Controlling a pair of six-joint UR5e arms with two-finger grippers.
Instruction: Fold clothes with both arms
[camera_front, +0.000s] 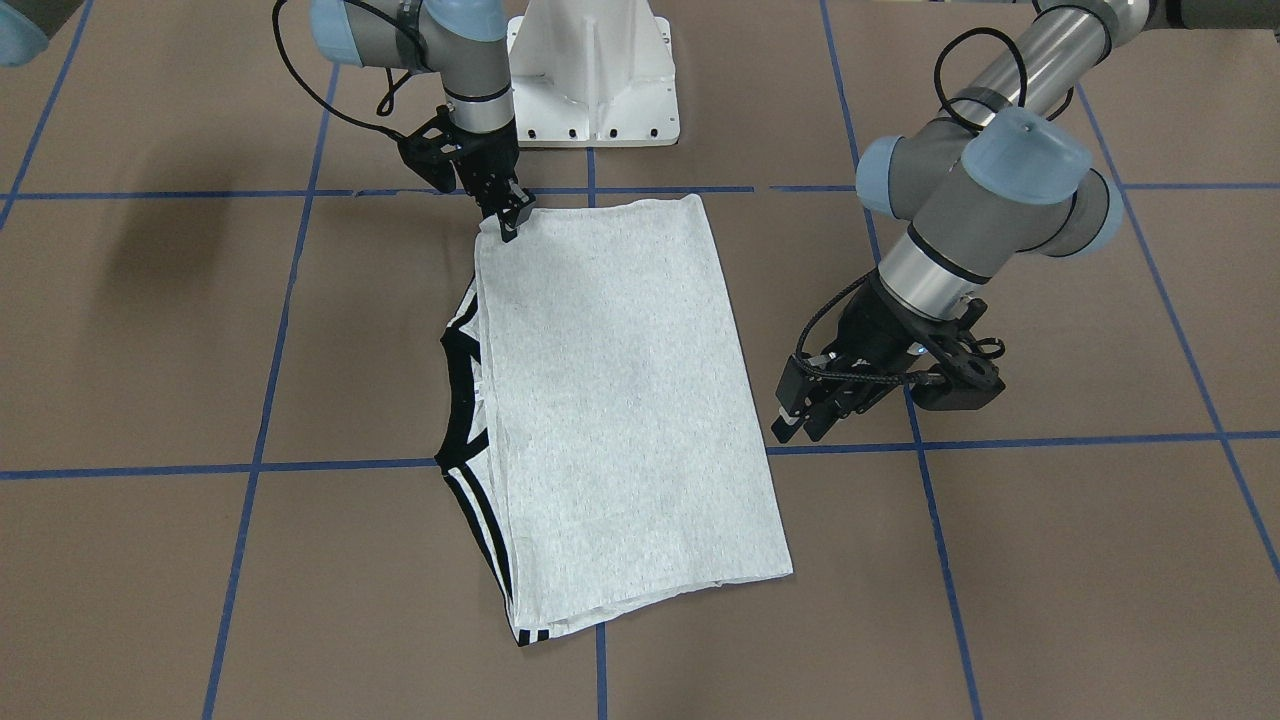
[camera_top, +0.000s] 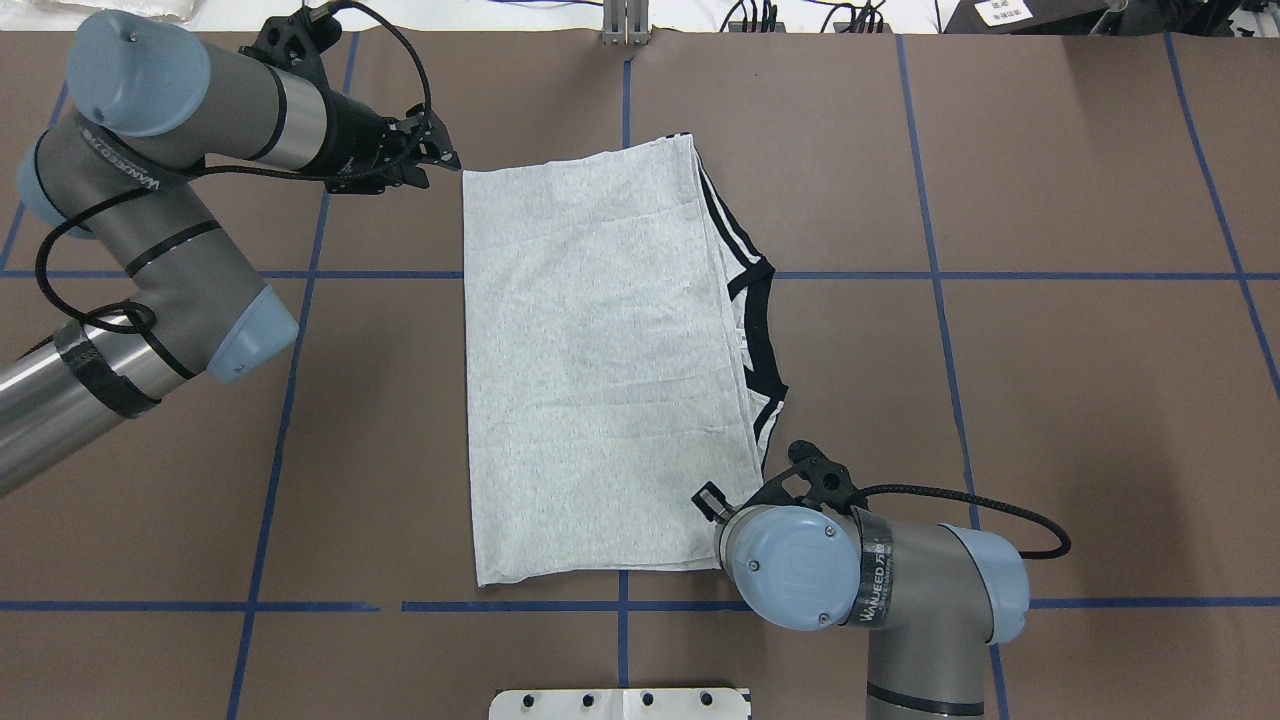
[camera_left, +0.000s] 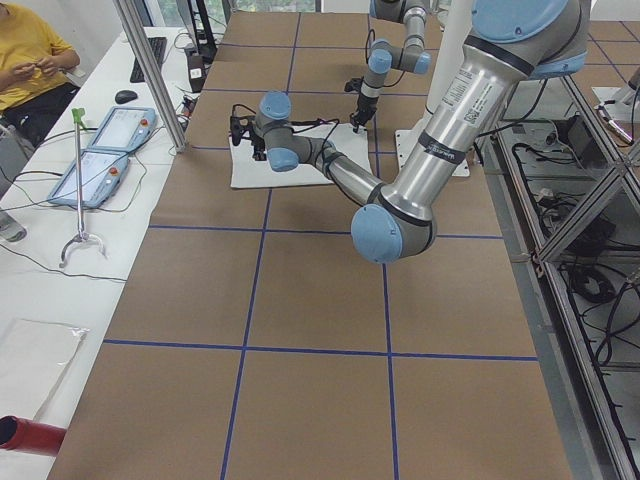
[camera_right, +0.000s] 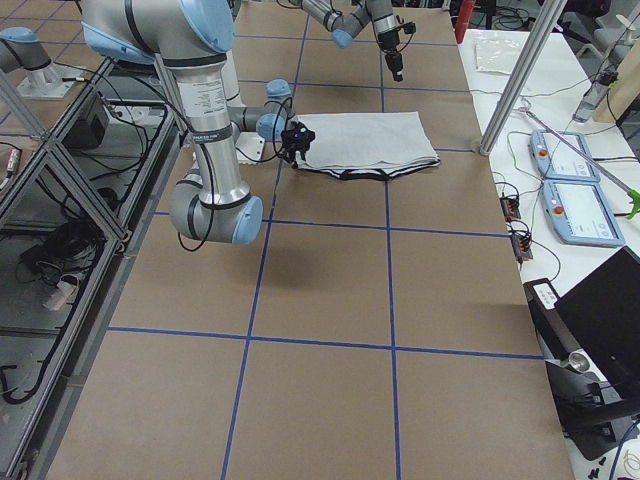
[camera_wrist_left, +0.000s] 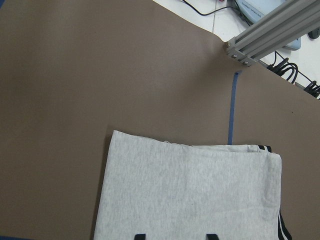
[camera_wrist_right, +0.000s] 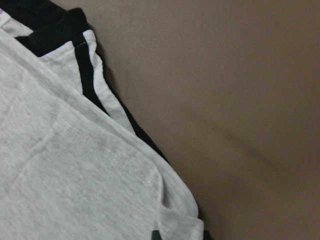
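T-shirt (camera_front: 620, 400) lies flat mid-frame in the front-facing view, folded to a long grey rectangle on the brown table (camera_front: 1050, 560). Black neckband (camera_front: 458, 400) and shoulder stripes (camera_front: 490, 540) show along its left edge. Right gripper (camera_front: 510, 222) at upper centre, tips down on the shirt's upper-left corner; cannot tell whether they pinch the cloth. Left gripper (camera_front: 800, 430) right of centre, just off the shirt's right edge and clear of it. Its fingertips (camera_wrist_left: 140, 236) stand apart in the wrist view, nothing held between them.
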